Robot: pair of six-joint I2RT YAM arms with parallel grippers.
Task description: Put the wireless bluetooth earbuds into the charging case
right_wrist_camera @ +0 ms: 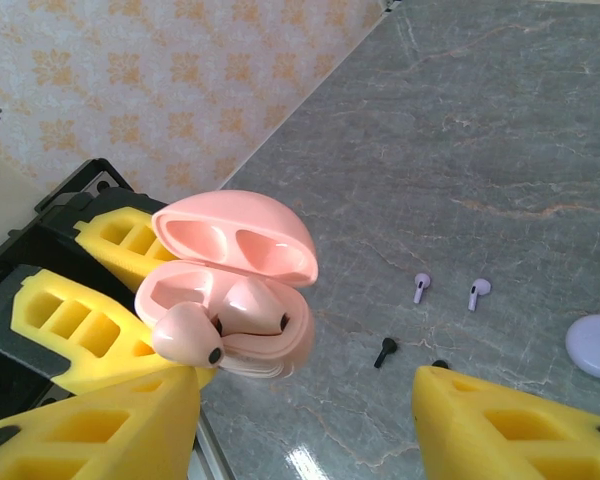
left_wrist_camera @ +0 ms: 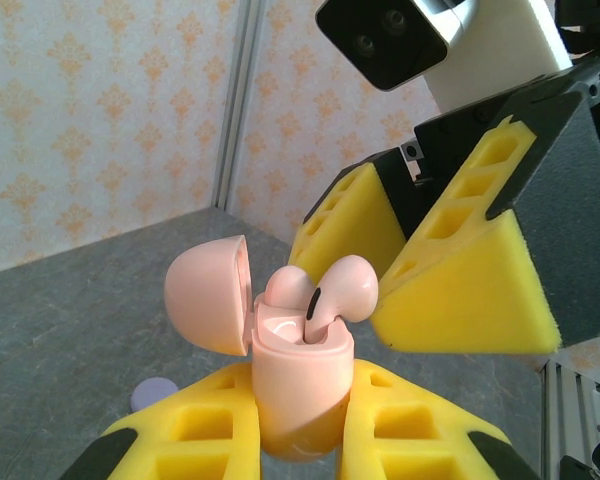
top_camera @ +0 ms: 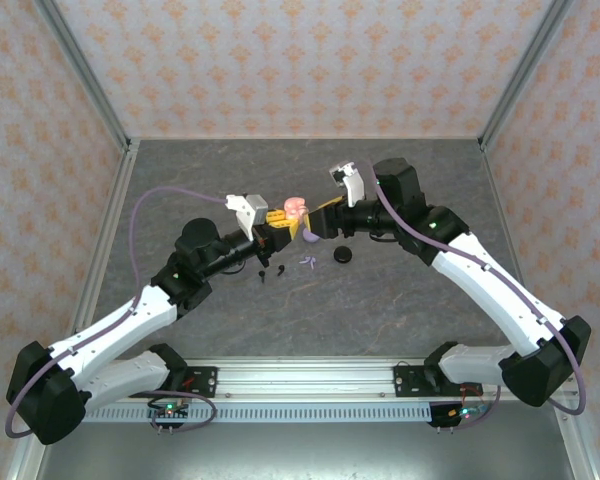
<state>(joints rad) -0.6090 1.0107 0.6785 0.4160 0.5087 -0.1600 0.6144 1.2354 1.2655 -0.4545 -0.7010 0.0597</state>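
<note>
My left gripper [left_wrist_camera: 300, 420] is shut on a pink charging case [left_wrist_camera: 302, 375] and holds it upright above the table, with the lid [left_wrist_camera: 208, 295] swung open. One pink earbud [right_wrist_camera: 250, 305] sits low in its slot. The other pink earbud [left_wrist_camera: 345, 285] stands higher, its head sticking out over the rim. My right gripper [right_wrist_camera: 310, 400] is open right beside the case, one yellow finger [right_wrist_camera: 130, 420] just under the raised earbud. Two lilac earbuds [right_wrist_camera: 421, 287] [right_wrist_camera: 478, 292] and two black earbuds [right_wrist_camera: 385, 350] lie on the table below.
A round lilac case [right_wrist_camera: 598, 345] lies on the grey tabletop near the loose earbuds, and a round black case [top_camera: 343, 254] lies to the right of them. Both arms meet at mid-table [top_camera: 400, 300], with patterned walls around.
</note>
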